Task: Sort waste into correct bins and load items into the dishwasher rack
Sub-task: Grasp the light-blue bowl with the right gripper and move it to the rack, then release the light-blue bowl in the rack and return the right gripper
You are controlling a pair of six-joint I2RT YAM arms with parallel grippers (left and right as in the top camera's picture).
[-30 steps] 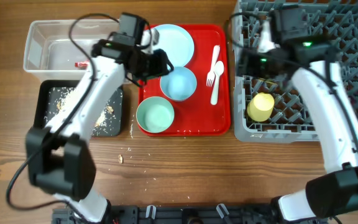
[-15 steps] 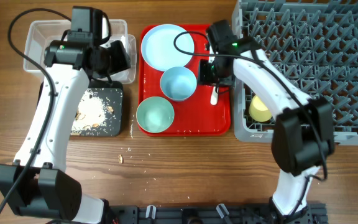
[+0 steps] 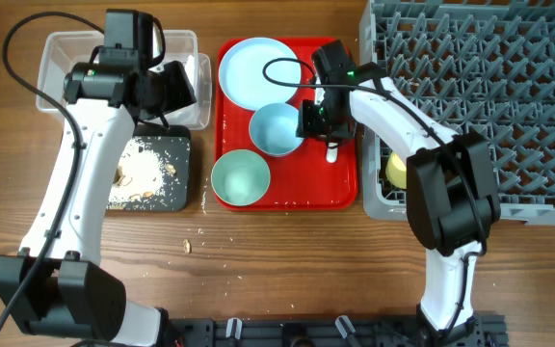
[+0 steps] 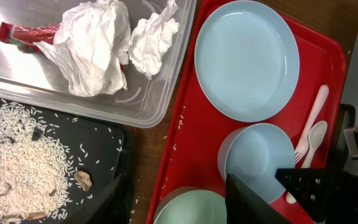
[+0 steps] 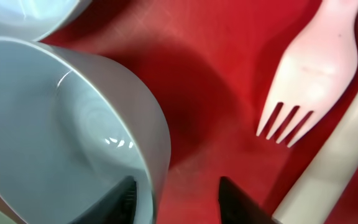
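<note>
One white fork (image 5: 316, 74), near right gripper (image 5: 178, 194)

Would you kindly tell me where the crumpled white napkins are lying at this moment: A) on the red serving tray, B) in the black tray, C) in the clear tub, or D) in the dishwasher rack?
C: the left wrist view shows the napkins inside the clear tub, beside the red wrapper.

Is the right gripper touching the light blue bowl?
Cannot tell. Right wrist view: the right gripper straddles the light blue bowl rim, jaws open, the inner finger too close to the wall to judge.
</note>
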